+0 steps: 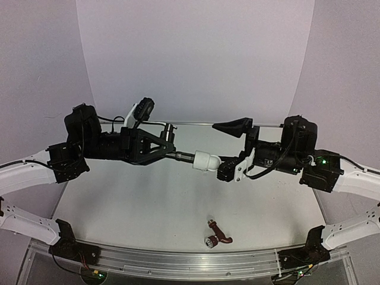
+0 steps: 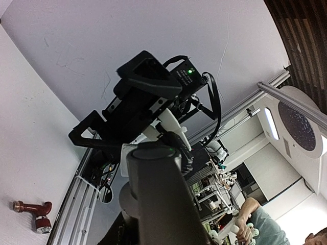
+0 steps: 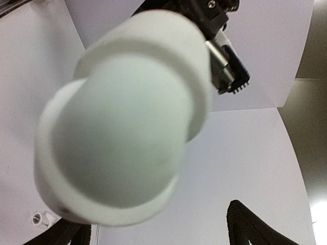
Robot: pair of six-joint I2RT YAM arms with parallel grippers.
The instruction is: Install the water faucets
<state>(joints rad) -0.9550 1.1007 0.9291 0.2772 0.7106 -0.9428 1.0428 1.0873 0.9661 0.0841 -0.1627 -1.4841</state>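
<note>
Dark-grey faucet point(image 1: 178, 156) held mid-air btwn the arms, metal stem meeting white elbow fitting point(image 1: 208, 161); red-brown faucet point(image 1: 218, 235) lies on table point(image 1: 148, 202) near front rail point(image 1: 178, 258).

L gripper point(image 1: 163, 148) clenched on the dark one's body; R gripper point(image 1: 228, 170) has fingers spread wide, just beside the elbow, not clamping it. Both taps look light, rigid and smooth, prob. slippery on round parts. I'd grip the body, not thin lever or threads. Table matte white, curved white backdrop point(image 1: 196, 59); lab clutter and a person in teal point(image 2: 255, 214) beyond.
</note>
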